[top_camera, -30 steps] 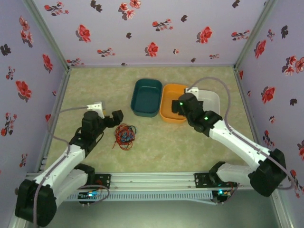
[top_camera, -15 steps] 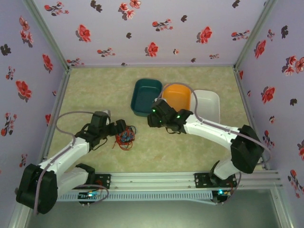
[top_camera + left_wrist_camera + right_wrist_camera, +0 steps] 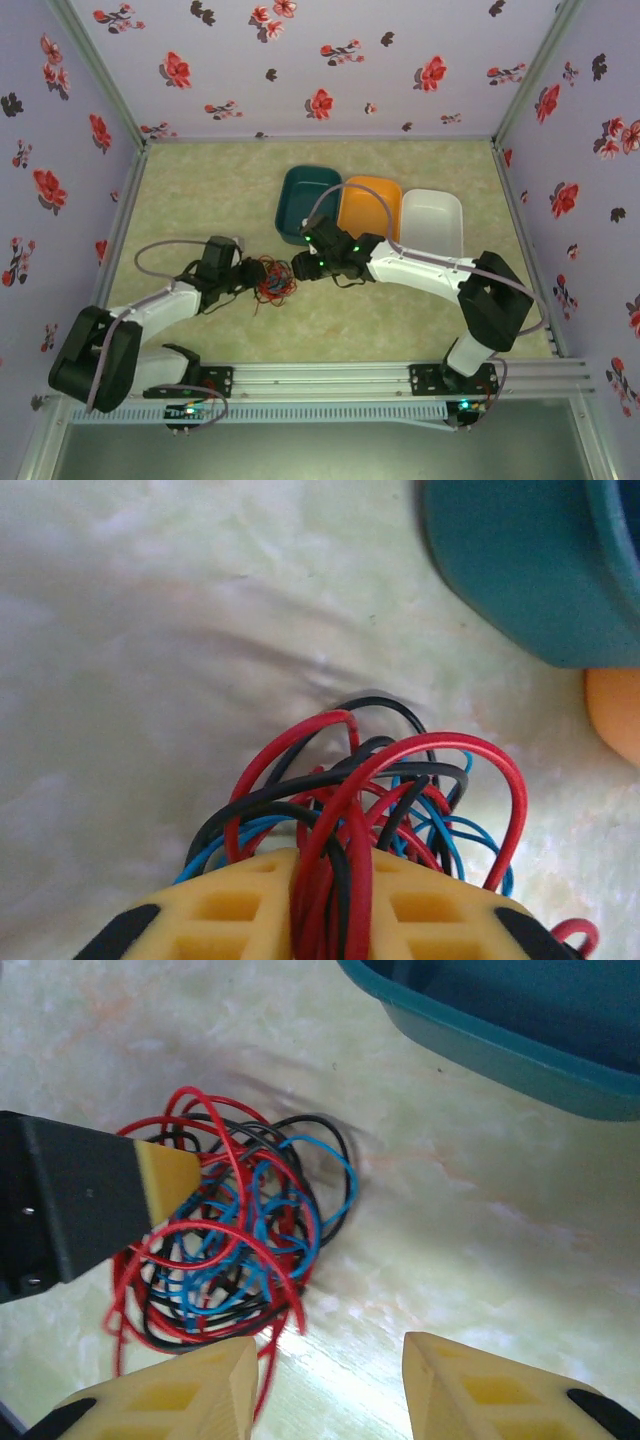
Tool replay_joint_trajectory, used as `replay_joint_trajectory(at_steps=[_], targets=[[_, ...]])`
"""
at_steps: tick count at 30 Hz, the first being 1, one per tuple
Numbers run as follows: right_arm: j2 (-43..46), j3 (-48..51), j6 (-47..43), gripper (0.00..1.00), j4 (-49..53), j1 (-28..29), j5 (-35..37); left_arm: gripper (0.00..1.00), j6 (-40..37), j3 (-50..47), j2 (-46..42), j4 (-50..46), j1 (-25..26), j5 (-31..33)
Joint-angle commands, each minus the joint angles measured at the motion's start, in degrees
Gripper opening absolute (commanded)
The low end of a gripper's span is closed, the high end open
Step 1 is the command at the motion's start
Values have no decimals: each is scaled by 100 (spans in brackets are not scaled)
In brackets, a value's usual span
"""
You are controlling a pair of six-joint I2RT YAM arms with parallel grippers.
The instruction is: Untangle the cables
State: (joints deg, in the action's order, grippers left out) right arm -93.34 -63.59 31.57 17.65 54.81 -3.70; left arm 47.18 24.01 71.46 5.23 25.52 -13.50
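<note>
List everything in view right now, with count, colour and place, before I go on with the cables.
cables: one tangle of several, red, black and blue, on the table in front of the teal tray
teal tray: one, mid-table, leftmost of a row
orange tray: one, middle of the row
white tray: one, right end of the row
table: one, pale marbled green
walls: three, lilac with red and dark flowers, around the table
left gripper: one, yellow fingers, shut on a bunch of the cables
right gripper: one, yellow fingers, open, at the tangle's right side
</note>
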Motion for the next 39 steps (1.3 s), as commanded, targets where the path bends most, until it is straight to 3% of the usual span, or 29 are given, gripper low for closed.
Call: replay_joint_trajectory(at_steps=[1,6,10,15,17,21,26,39], targets=[[66,47,76,43,-136,34,19,16,198,172,304,748,225,-147],[96,94,125,36,61,-23,282,8,119,527,907,949,614,-208],[182,239,203,34,80,-159,266,8,65,668,1096,1090,770,-328],[380,557,338,34,71,-246,296,14,-93,812,995,671,779,-321],[445,662,373,34,123,-267,369,24,-142,858,984,452,775,-315],[475,833,402,34,74,-298,372,30,-431,985,973,-85,770,-281],[301,846,359,33,10,-319,271,30,-672,1167,906,-708,771,10],[-210,603,169,34,-201,-291,-45,30,-716,1195,935,-655,770,198]])
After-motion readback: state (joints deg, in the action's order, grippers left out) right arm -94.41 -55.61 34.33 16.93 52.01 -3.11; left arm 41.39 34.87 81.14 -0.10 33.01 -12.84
